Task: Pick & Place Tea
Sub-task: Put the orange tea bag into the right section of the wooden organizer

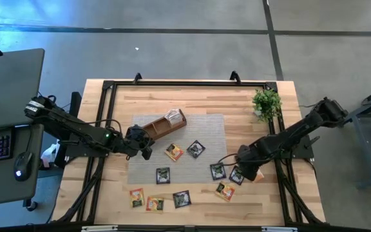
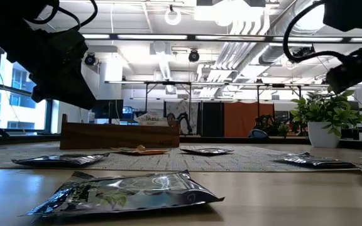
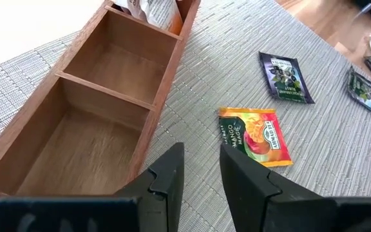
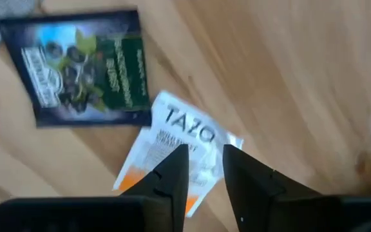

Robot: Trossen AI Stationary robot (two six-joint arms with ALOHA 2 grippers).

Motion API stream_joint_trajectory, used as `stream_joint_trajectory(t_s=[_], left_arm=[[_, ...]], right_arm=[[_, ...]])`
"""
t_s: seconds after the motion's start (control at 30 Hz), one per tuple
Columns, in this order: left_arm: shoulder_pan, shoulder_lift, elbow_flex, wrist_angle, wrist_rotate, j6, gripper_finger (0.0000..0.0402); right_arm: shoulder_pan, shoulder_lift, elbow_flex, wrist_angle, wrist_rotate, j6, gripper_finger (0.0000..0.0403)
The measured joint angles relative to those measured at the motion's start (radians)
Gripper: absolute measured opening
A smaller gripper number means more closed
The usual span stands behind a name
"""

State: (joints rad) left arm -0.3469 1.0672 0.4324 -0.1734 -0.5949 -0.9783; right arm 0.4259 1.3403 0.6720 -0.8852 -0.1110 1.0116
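The tea sachets lie scattered flat on the woven mat (image 1: 205, 129) and the bare wood. Among them are a yellow-red one (image 3: 255, 135), dark ones (image 3: 285, 77) (image 4: 85, 67) and a white-and-orange one (image 4: 179, 148). The brown compartment tray (image 1: 163, 124) lies slanted on the mat, with white sachets (image 3: 153, 9) in its far compartment. My left gripper (image 3: 201, 158) hangs open and empty over the mat beside the tray's near end. My right gripper (image 4: 205, 161) points down over the white-and-orange sachet at the table's right, with a narrow gap between its fingers. My right gripper comes at the white-and-orange sachet from above, pointing down, both fingertips over it. I cannot tell whether the fingertips touch it. The sachet lies flat on the wood.
A small potted plant (image 1: 266, 103) stands at the far right corner. More sachets (image 1: 163, 174) (image 1: 181, 198) (image 1: 136, 197) lie near the table's front edge. A dark sachet (image 1: 236, 174) lies close beside my right gripper (image 1: 248, 173). A black frame borders the tabletop.
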Motion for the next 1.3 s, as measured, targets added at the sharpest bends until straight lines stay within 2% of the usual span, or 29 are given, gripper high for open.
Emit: stream_joint_trajectory(t_s=[0.27,0.53,0.67,0.83,0.9,1.0,1.1,1.23,1.3], left_arm=[[0.000,0.000,0.000,-0.001,0.005,0.000,0.0099],[0.000,0.000,0.000,-0.001,0.006,0.000,0.0099],[0.000,0.000,0.000,-0.001,0.008,0.001,0.0099],[0.000,0.000,0.000,-0.001,0.009,0.001,0.0099],[0.000,0.000,0.000,-0.001,0.009,0.001,0.0099],[0.000,0.000,0.000,-0.001,0.008,0.001,0.0099],[0.000,0.000,0.000,-0.001,0.002,0.001,0.0099],[0.000,0.000,0.000,0.000,-0.003,0.003,0.0099],[0.000,0.000,0.000,0.000,-0.004,0.004,0.0099]], right_arm=[[0.000,0.000,-0.047,-0.002,0.019,0.001,0.0127],[0.000,-0.008,-0.167,0.133,-0.023,-0.002,0.0141],[-0.001,-0.008,-0.168,0.120,-0.019,0.002,0.0109],[0.000,-0.001,-0.136,0.117,-0.011,-0.035,0.0021],[0.000,0.003,-0.110,0.130,0.014,-0.063,0.0008],[-0.001,0.002,-0.039,0.165,0.103,-0.094,0.0022],[-0.001,0.002,0.048,0.229,0.273,-0.202,0.0022],[-0.004,0.001,0.146,0.363,0.632,-0.460,0.0004],[-0.015,0.001,0.162,0.512,0.847,-0.600,0.0006]])
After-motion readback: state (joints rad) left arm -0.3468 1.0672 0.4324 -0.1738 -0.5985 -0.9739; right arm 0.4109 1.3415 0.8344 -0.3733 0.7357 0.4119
